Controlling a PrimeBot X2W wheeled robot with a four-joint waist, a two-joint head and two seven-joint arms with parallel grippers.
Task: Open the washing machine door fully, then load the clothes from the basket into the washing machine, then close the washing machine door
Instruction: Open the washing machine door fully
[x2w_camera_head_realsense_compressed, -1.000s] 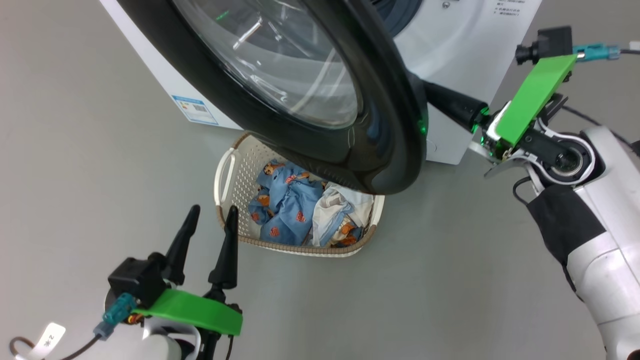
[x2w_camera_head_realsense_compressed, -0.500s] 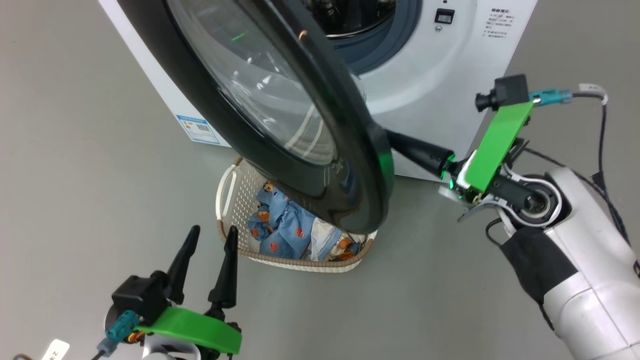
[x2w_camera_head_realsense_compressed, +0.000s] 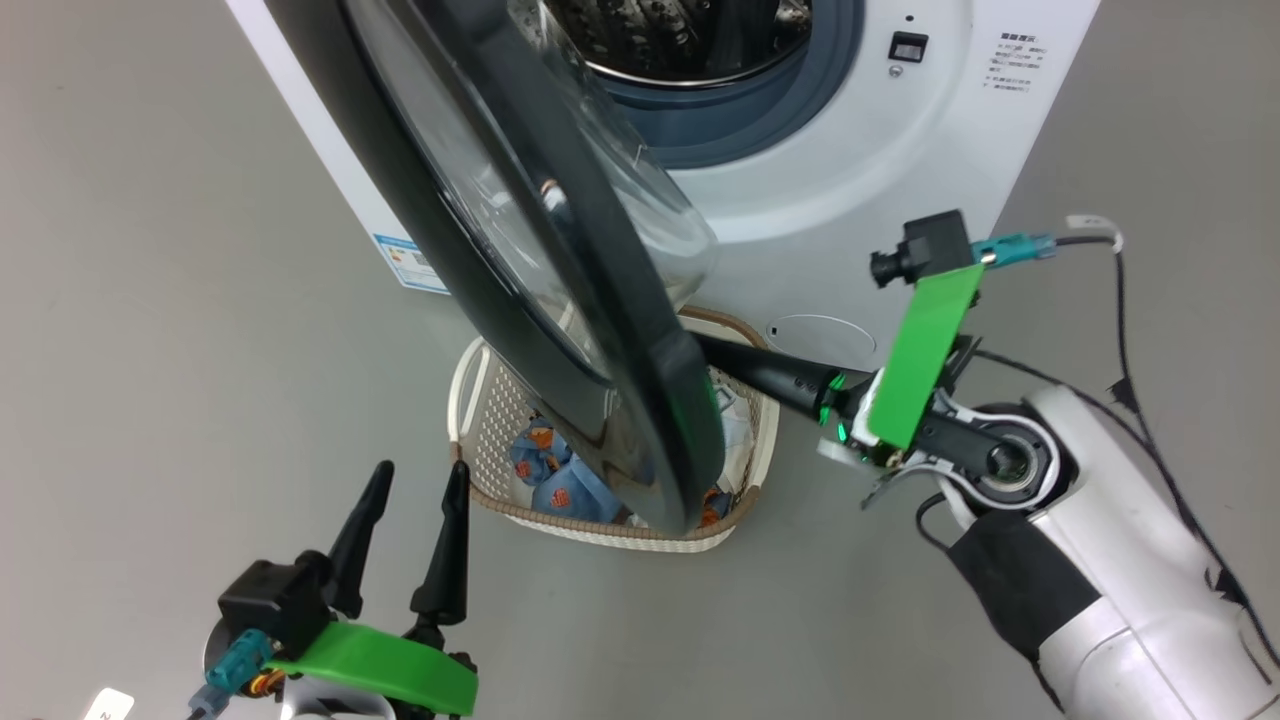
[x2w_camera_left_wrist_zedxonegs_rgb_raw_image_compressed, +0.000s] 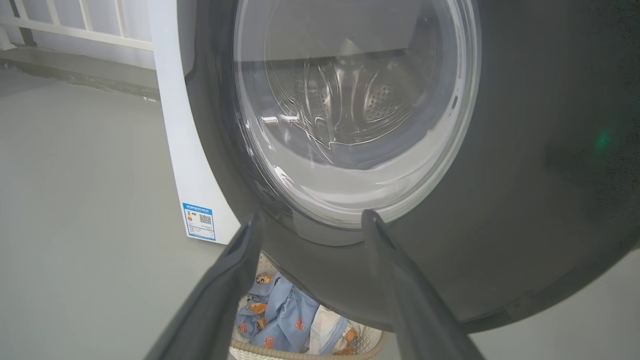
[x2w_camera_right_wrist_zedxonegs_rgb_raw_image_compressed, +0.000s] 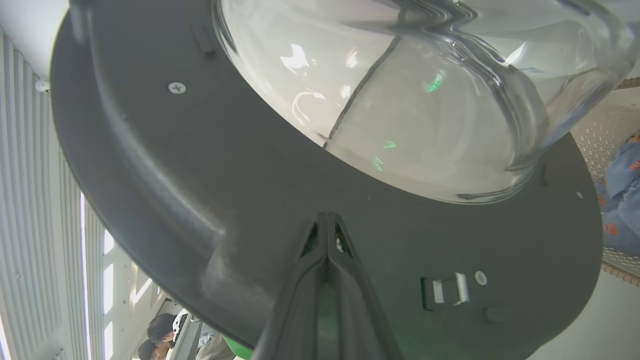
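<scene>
The washing machine door (x2w_camera_head_realsense_compressed: 560, 300) stands partly open over the basket (x2w_camera_head_realsense_compressed: 600, 525), with the right gripper (x2w_camera_right_wrist_zedxonegs_rgb_raw_image_compressed: 327, 218), fingers pressed together, against its inner face. The left gripper (x2w_camera_head_realsense_compressed: 415, 480) hangs spread and empty, near left. The clothes (x2w_camera_head_realsense_compressed: 555, 480) lie in the basket, so full opening, loading and closing remain.

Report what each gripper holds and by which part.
Nothing is held. Left gripper open, empty; right gripper shut, tips against the inner face of the round black-rimmed glass door.
</scene>
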